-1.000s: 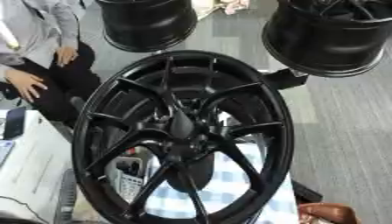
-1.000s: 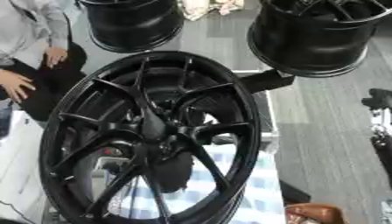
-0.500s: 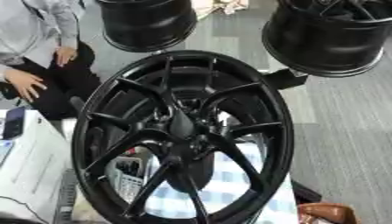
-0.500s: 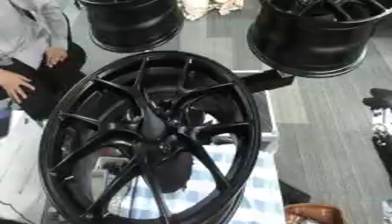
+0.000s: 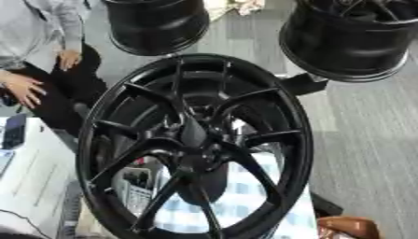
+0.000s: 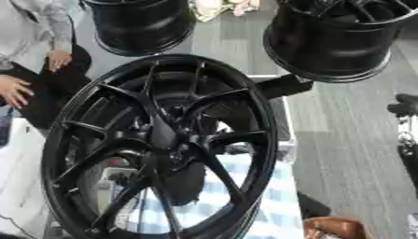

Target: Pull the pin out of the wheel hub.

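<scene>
only part of the robot's right hand shows, at the right edge of the right eye view, so i cannot tell how the fingers are set, nor which arm is nearer the work. going left to right: a white surface (image 5: 37, 182) sits at the left edge beside the rim. next comes the big black wheel hub (image 5: 196, 149), standing nearly face-on and filling the middle, its spokes meeting at the centre boss (image 5: 198, 161). the pin should be somewhere about that boss, but i cannot pick it out against the black metal. through the spokes a blue checked cloth (image 5: 245, 200) shows low down. to the right, a second black rim (image 5: 351, 39) stands well apart on the grey floor. i'd judge any reach must come straight in toward the centre, along the wheel's axle line.
</scene>
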